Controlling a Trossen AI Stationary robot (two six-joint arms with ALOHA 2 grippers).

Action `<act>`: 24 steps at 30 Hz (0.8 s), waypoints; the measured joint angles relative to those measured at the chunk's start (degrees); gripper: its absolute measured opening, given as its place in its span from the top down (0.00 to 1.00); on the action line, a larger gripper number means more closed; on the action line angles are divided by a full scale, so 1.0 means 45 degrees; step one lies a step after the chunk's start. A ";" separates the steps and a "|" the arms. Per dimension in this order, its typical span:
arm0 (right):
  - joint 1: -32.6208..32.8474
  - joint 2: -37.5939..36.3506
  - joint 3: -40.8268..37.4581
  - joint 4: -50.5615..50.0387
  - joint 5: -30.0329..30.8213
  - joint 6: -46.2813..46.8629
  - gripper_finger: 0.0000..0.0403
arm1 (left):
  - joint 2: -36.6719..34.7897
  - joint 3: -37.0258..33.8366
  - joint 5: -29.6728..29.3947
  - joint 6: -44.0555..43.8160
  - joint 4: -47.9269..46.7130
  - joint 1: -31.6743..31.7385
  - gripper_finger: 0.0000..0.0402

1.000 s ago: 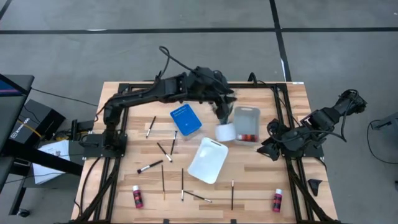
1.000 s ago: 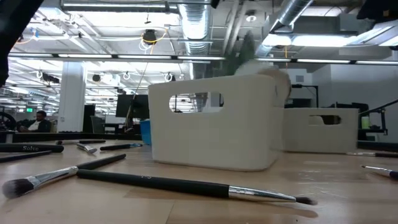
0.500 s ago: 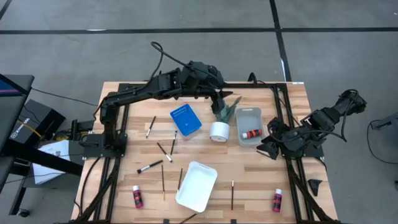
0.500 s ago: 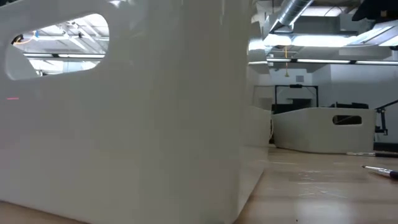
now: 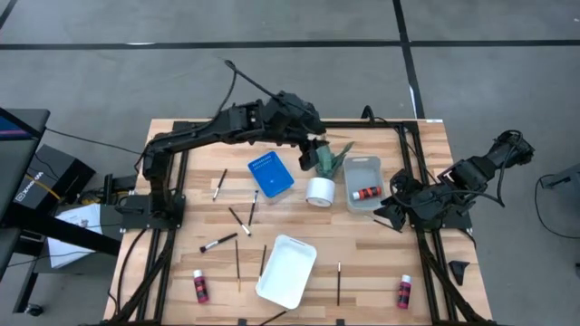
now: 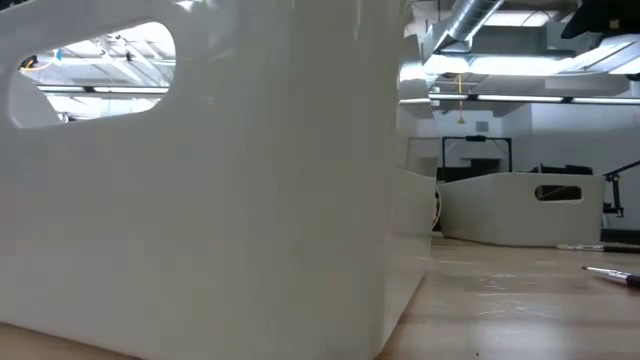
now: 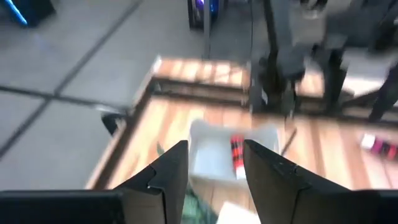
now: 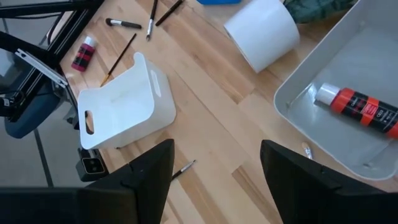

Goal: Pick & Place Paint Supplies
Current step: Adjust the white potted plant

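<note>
My left gripper (image 5: 314, 152) (image 7: 214, 171) is open, over the far middle of the table, by the leaves of the green plant (image 5: 331, 159). The plant lies on its side with its white pot (image 5: 318, 190) (image 8: 261, 31) on the wood. Whether a finger touches the leaves I cannot tell. One red bottle (image 5: 366, 194) (image 8: 354, 104) lies in the grey tray (image 5: 362, 163). Two more bottles (image 5: 200, 285) (image 5: 404, 292) lie near the near edge. Several thin brushes (image 5: 219, 184) (image 5: 217, 242) (image 5: 338, 282) lie scattered. My right gripper (image 5: 388, 210) (image 8: 214, 180) is open and waits right of the grey tray.
The white tray (image 5: 285, 270) (image 6: 200, 200) sits at the near edge, right in front of the low camera, and blocks most of its view. The blue tray (image 5: 270, 174) lies left of the plant. Black frame rails run along the table's sides.
The white tray has slid from the table's middle to the near edge and now fills the low view. The plant now lies with its leaves toward the far edge and its pot a little farther left. My left gripper has drawn back slightly toward the far left.
</note>
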 joint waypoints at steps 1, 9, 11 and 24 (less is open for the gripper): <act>-0.0002 0.0004 0.0000 0.0005 0.0000 -0.0042 0.42 | 0.0027 -0.0559 0.0160 0.0080 -0.0005 0.0156 0.63; 0.0000 0.0000 0.0000 0.0027 -0.0011 -0.0010 0.42 | 0.0030 -0.5033 0.2941 -0.0462 0.3572 0.2503 0.63; 0.0000 0.0004 0.0000 0.0029 -0.0015 0.0008 0.42 | 0.0035 -0.5785 0.3387 -0.0481 0.4517 0.3035 0.63; -0.0005 0.0005 -0.0005 0.0126 -0.0044 0.0443 0.42 | 0.1838 -0.6613 0.5786 -0.1886 0.6160 0.3853 0.56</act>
